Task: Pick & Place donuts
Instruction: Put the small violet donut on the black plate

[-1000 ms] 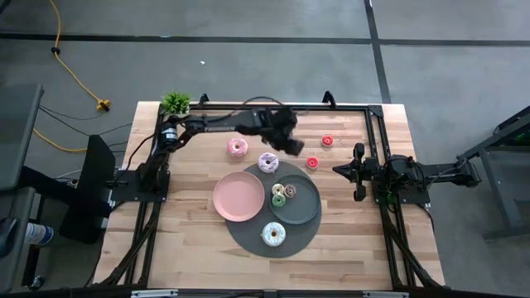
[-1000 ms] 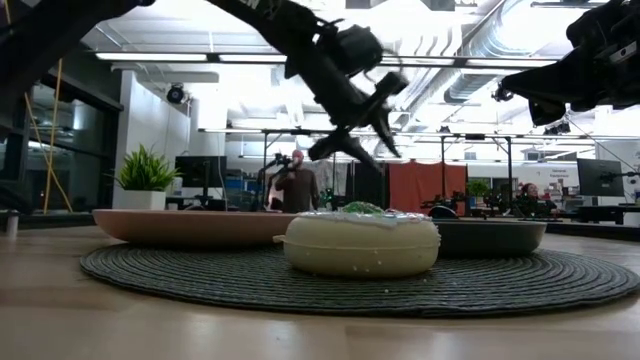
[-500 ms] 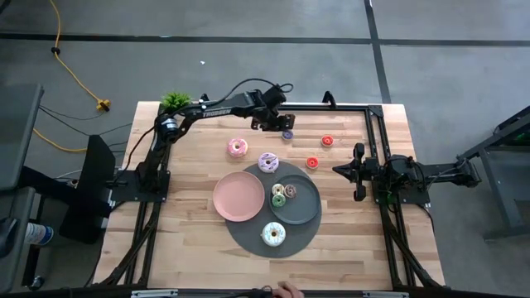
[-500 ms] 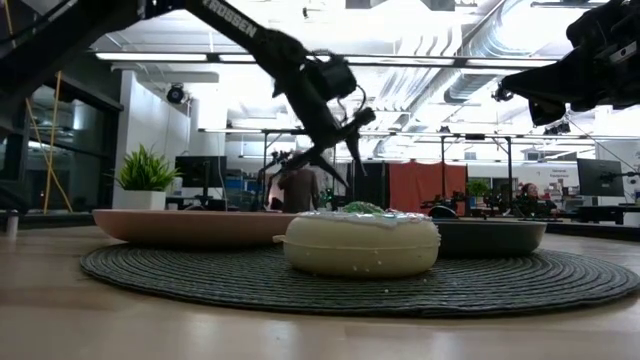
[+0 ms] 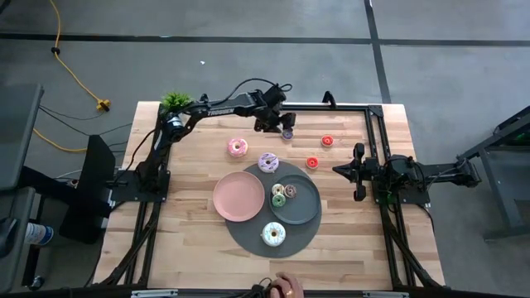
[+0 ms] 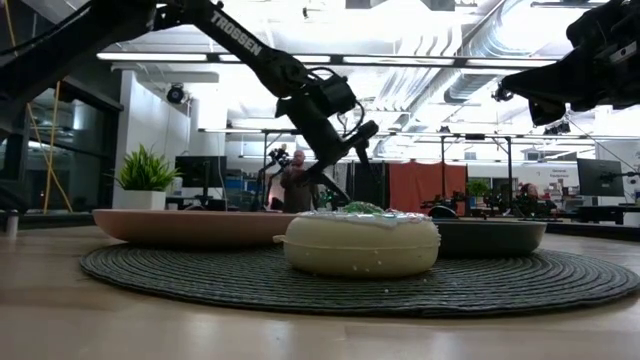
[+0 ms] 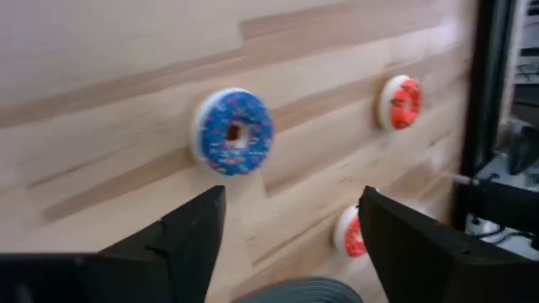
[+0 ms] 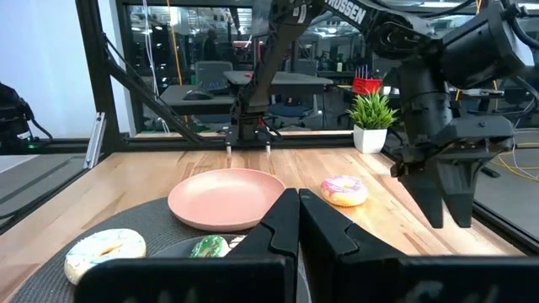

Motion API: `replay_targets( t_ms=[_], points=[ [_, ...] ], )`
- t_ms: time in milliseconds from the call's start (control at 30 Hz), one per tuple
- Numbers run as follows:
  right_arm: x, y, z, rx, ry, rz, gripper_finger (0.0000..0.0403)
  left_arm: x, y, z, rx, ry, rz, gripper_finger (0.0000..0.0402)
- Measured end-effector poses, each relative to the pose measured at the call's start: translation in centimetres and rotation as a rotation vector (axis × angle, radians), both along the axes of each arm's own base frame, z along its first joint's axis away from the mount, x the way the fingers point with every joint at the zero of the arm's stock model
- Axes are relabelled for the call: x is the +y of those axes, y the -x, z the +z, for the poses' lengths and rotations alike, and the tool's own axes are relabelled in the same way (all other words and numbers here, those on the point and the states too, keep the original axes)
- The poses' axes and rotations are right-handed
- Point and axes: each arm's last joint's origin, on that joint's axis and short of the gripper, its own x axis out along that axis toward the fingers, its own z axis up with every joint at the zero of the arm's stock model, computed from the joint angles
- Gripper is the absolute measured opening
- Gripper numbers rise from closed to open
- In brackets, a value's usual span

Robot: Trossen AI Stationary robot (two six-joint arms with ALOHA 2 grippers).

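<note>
Two arms show at the table. The left gripper reaches over the far side, its fingers spread wide and holding nothing, with the blue donut lying on the bare wood just beyond them. Two red donuts sit nearby on the wood, apart from each other. A pink donut rests on the table, a purple one at the edge of the round mat. The grey plate holds small donuts; the pink plate lies beside it. A white donut sits on the mat. The right gripper waits at the right side, fingers closed together.
</note>
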Motion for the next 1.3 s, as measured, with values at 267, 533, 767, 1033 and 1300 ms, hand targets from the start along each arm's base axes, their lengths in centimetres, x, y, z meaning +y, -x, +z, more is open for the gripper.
replay_targets(
  t_ms=[267, 533, 767, 1033, 1300],
  points=[
    [0.0, 0.0, 0.0, 0.000, 0.000, 0.000, 0.0000, 1.0, 0.9, -0.3, 0.047, -0.004, 0.018, 0.0300],
    [0.0, 0.0, 0.0, 0.000, 0.000, 0.000, 0.0000, 1.7, 1.1, -1.5, 0.073, 0.063, 0.098, 0.0301],
    [0.0, 0.0, 0.0, 0.000, 0.000, 0.000, 0.0000, 1.8, 1.1, -1.5, 0.063, 0.095, 0.111, 0.0301],
    [0.0, 0.0, 0.0, 0.000, 0.000, 0.000, 0.0000, 0.4, 0.4, -0.9, 0.030, 0.071, 0.011, 0.0301],
    [0.0, 0.0, 0.0, 0.001, 0.000, 0.000, 0.0000, -1.0, 1.5, 0.9, 0.090, -0.015, -0.030, 0.0301]
  ],
)
